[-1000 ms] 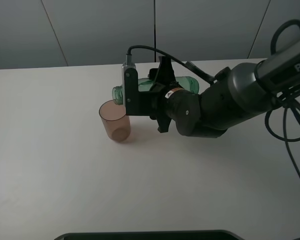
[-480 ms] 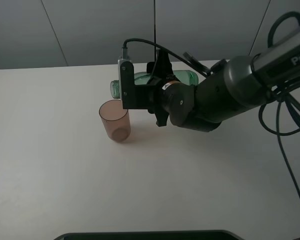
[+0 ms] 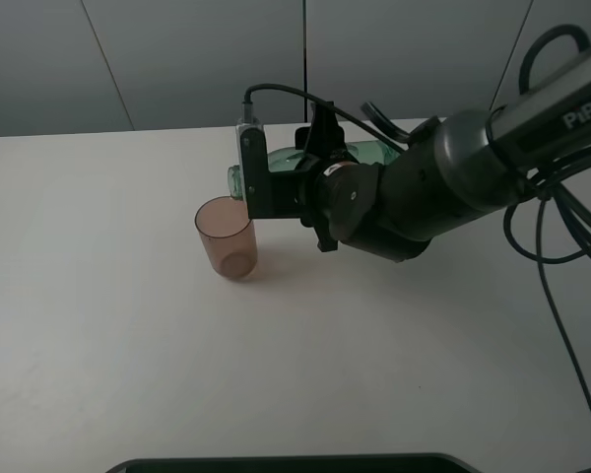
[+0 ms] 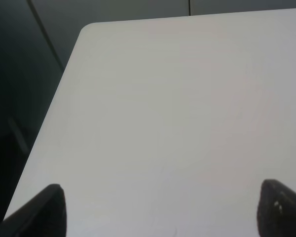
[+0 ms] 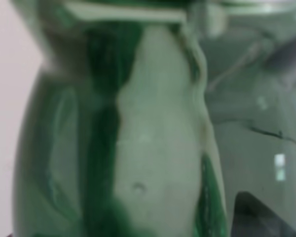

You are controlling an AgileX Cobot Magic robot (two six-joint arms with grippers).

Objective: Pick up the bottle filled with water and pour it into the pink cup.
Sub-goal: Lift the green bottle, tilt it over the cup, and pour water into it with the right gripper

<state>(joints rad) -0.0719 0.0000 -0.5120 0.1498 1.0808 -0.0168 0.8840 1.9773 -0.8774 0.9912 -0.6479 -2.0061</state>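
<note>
Bottle (image 3: 372, 153) is being held almost level by the right hand (image 3: 310, 169), which is clenching its body, with the open mouth hanging just above the pink cup (image 3: 226, 236), probably so that water runs in.

From above, only the mouth and base of the bottle (image 3: 367, 152) show; its middle is hidden behind the right arm's wrist (image 3: 384, 202), which also covers the grip of the right pincer (image 3: 320, 163). The right wrist camera gives the bottle (image 5: 153, 138) as a green blur filling most of the frame. Whether water is in it or in the pink cup (image 3: 227, 236) cannot be told. Of the left pincer (image 4: 160, 212) only two dark fingertips (image 4: 42, 212) show, cut off by the frame.
</note>
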